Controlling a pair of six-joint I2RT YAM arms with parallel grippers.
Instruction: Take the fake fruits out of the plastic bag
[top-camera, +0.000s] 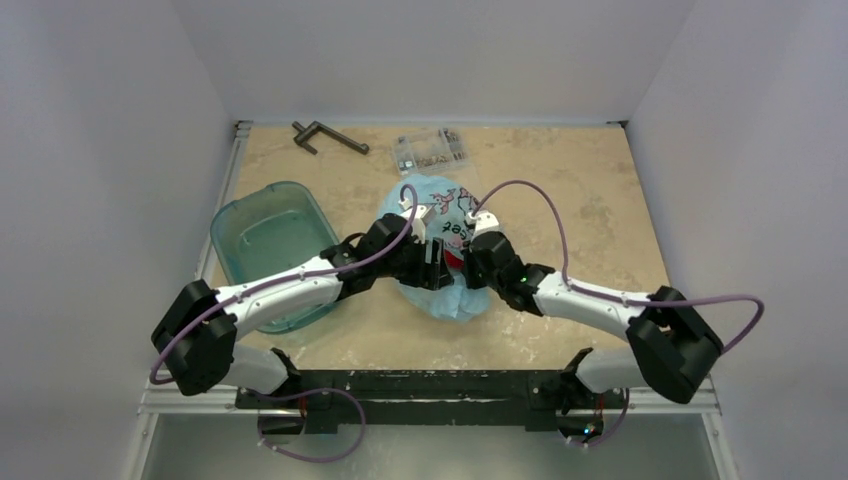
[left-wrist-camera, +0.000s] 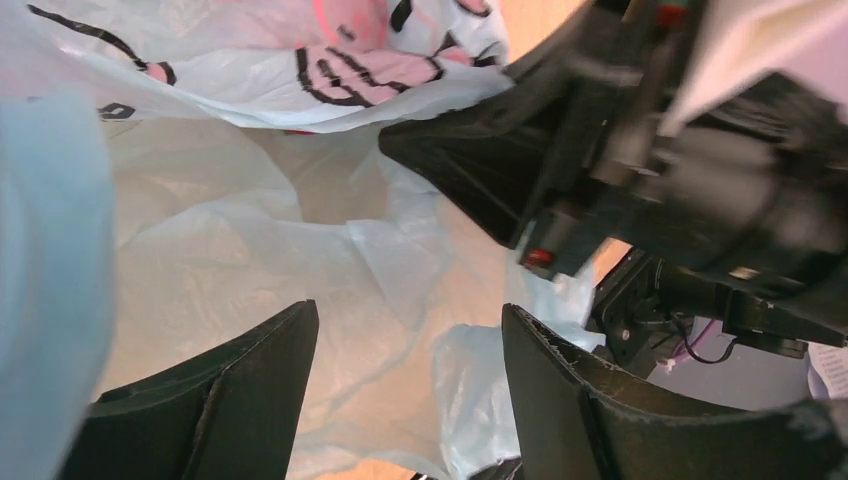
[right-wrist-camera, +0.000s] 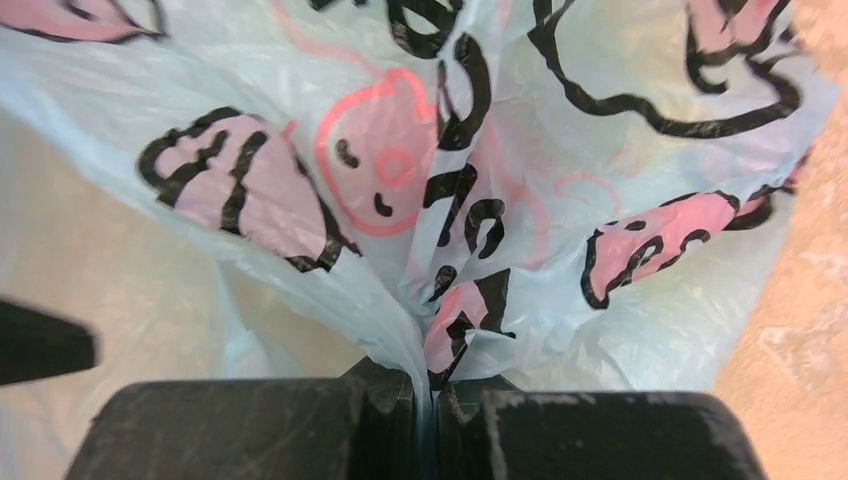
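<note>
The plastic bag (top-camera: 437, 212), light blue with a whitish panel of black and pink print, lies crumpled at the table's middle. My right gripper (right-wrist-camera: 425, 385) is shut on a pinched fold of the bag (right-wrist-camera: 400, 160) and holds its edge up. In the top view it (top-camera: 472, 262) sits at the bag's near right side. My left gripper (left-wrist-camera: 410, 310) is open, its fingers spread over the pale film of the bag (left-wrist-camera: 300, 230) with nothing between them. From above it (top-camera: 436, 262) faces the right one closely. A red fake fruit shows in the bag between the grippers.
A teal translucent tub (top-camera: 268, 240) stands left of the bag, under the left arm. A clear parts box (top-camera: 430, 150) and a dark metal tool (top-camera: 328, 137) lie at the table's far edge. White walls close in on both sides.
</note>
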